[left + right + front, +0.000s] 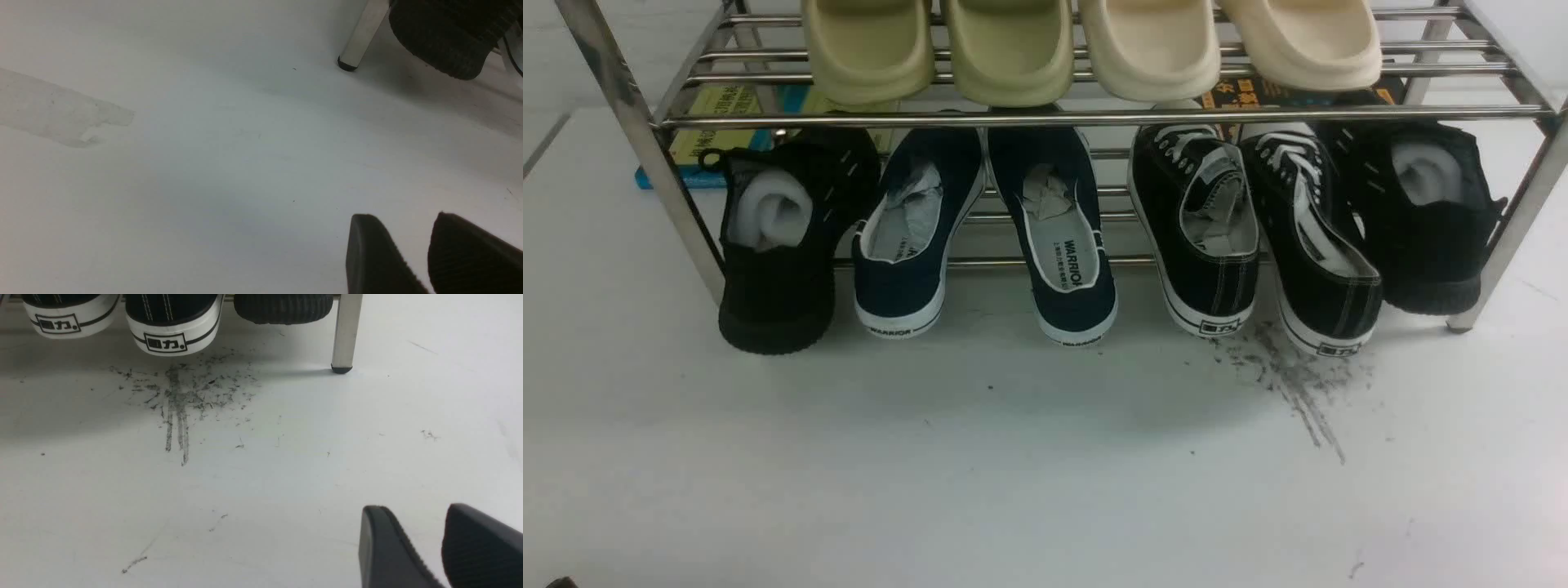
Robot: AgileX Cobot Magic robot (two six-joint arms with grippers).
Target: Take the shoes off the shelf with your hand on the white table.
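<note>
In the front view, I see the pair of black canvas sneakers with white laces (pixel 1217 237) on the lower tier of the chrome shoe rack (pixel 1045 118). They stand side by side, between the navy WARRIOR slip-ons (pixel 1066 269) and one black knit shoe (pixel 1421 220), which is at the right end of the row. The other black knit shoe (pixel 776 269) is at the left end. Above, green clogs (pixel 870 57) and cream clogs (pixel 1156 49) sit on the upper tier.

The rack stands on the white surface (pixel 1013 465), and a dark scuff smear (pixel 1298 384) lies just in front of the sneakers.

In the right wrist view, my right gripper (pixel 439 543) has its two fingers partly open, with nothing between them, well apart from the sneakers. In the left wrist view, my left gripper (pixel 421 249) is also partly open, and it holds nothing.
</note>
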